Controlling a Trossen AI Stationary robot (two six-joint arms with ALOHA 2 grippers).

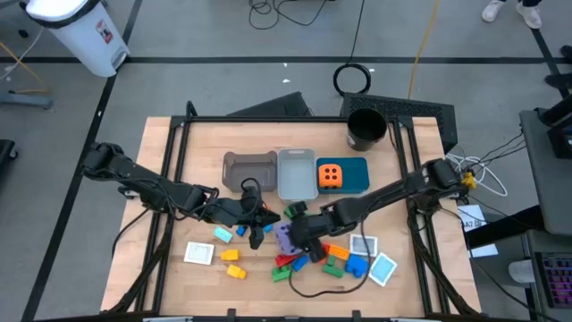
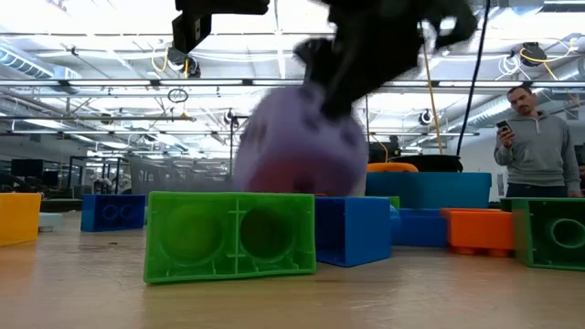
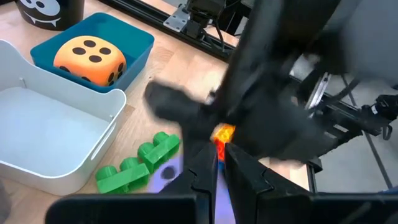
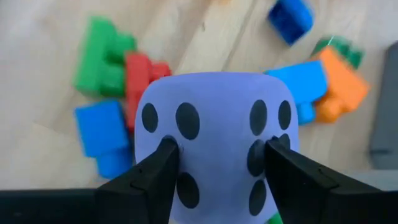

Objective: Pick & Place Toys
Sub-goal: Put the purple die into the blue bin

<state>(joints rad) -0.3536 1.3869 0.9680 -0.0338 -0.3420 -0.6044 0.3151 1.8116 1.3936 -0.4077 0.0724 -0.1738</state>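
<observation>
Nearest the table's front edge lie the loose toys: a white card [image 1: 199, 253] and yellow bricks [image 1: 234, 263] to the left, a heap of red, green, blue and orange bricks [image 1: 326, 259] in the middle, and two more white cards [image 1: 374, 257] to the right. Just behind that heap the right gripper [image 1: 296, 234] is clamped on the purple dotted cube [image 4: 214, 134], one finger on each opposite face, and the low view shows the cube [image 2: 300, 146] clear of the table above a green brick [image 2: 230, 235]. The grip sits high on the cube's sides, so the lift should be slow and straight up until the cube clears the bricks, and the wrist kept level, as I judge a soft cube could twist out. To the left of it the left gripper [image 1: 256, 230] hangs over the board with its fingers pressed together and nothing between them; it is close enough that the right arm should swing clear of it. Farther back stand the grey bin [image 1: 250, 170], the clear bin [image 1: 296, 172] and the teal bin [image 1: 355, 175], which already holds the orange dotted cube [image 1: 330, 175], and beyond them the black cup [image 1: 365, 128]. The teal bin looks the likely target
</observation>
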